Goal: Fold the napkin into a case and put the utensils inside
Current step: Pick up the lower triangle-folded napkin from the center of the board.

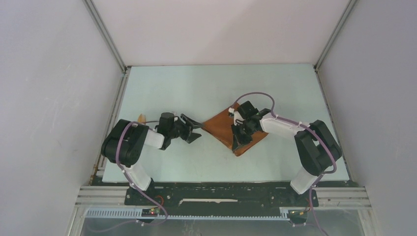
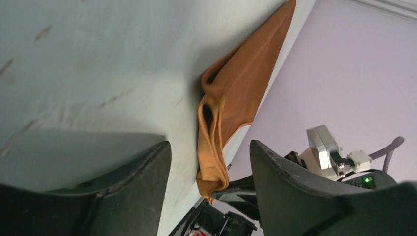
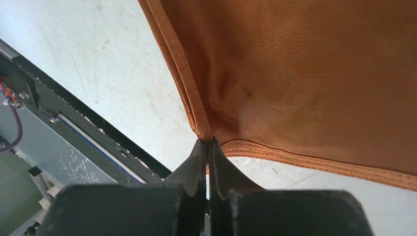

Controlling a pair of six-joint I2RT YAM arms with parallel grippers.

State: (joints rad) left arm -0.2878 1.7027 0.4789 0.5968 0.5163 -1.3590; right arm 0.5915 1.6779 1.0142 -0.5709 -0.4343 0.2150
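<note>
The rust-orange napkin (image 1: 221, 127) lies as a folded diamond on the pale table (image 1: 196, 88), with layered edges showing in the left wrist view (image 2: 241, 88). My right gripper (image 1: 237, 141) is shut on the napkin's near corner (image 3: 295, 73), its fingertips (image 3: 209, 145) pinching the hemmed edge and lifting it a little. My left gripper (image 1: 196, 132) stands open just left of the napkin's left corner. In its wrist view the jaws are wide apart (image 2: 211, 169) and the pinched corner hangs ahead of them, not touching. A light-brown wooden utensil tip (image 1: 142, 117) pokes out behind the left arm.
White enclosure walls (image 1: 59, 98) ring the table on three sides. A black rail and metal frame (image 1: 221, 194) run along the near edge, where both arm bases sit. The right arm's wrist camera and cable (image 2: 327, 152) show just beyond the left gripper.
</note>
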